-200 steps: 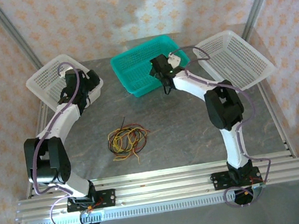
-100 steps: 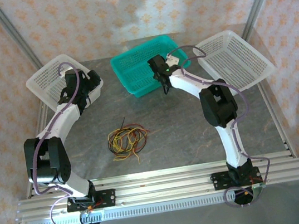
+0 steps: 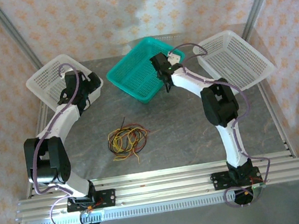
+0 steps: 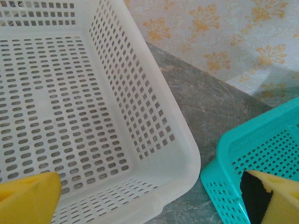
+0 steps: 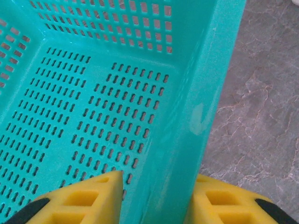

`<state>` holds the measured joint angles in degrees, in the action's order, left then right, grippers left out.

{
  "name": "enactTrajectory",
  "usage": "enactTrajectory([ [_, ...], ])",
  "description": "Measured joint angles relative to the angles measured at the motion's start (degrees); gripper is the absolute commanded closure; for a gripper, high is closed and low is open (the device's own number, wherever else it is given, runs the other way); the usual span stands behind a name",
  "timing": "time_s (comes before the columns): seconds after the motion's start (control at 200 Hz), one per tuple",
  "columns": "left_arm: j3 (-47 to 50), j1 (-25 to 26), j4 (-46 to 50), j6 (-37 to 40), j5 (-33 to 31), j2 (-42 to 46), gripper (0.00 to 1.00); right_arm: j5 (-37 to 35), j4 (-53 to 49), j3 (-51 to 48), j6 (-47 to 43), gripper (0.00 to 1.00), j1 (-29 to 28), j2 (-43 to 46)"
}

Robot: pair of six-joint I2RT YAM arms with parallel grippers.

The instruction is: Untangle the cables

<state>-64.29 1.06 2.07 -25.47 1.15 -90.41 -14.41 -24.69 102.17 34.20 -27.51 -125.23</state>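
Note:
The cables (image 3: pixel 127 140) lie as a small tangle of red, yellow and black strands on the grey table, in front of the arms and apart from both grippers. My right gripper (image 3: pixel 163 77) is at the teal basket (image 3: pixel 133 79), at its right side. In the right wrist view the yellow fingers (image 5: pixel 93 196) sit on either side of the basket's rim (image 5: pixel 205 93), shut on it. My left gripper (image 3: pixel 89 90) hangs open over the near corner of the left white basket (image 3: pixel 43 80), with nothing between its fingers (image 4: pixel 32 193).
A second white basket (image 3: pixel 243 58) sits tilted at the back right. The left white basket's corner (image 4: pixel 182 154) stands close to the teal basket (image 4: pixel 261 149). Aluminium frame posts and patterned curtains enclose the table.
My right gripper has closed on the teal basket's rim, and the basket has turned and shifted to the left. The left arm and the cables have not moved.

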Motion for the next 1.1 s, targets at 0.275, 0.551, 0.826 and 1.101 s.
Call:
enactTrajectory([
  [0.275,0.0,-0.1,0.1,0.0,0.4,-0.1,0.0,3.7,3.6,-5.8,-8.7,0.71,3.6,3.5],
  [0.551,-0.2,-0.3,1.7,0.0,0.4,-1.7,0.0,4.5,4.6,-7.0,-22.1,0.71,7.4,3.8],
  [0.826,-2.7,-1.1,4.3,0.1,0.4,-3.3,0.0,4.5,5.0,-3.3,-29.6,0.7,10.0,2.6],
  [1.101,-11.4,-1.5,8.2,0.0,0.3,-9.9,0.0,5.3,5.0,7.6,-33.8,0.4,11.6,-2.2],
])
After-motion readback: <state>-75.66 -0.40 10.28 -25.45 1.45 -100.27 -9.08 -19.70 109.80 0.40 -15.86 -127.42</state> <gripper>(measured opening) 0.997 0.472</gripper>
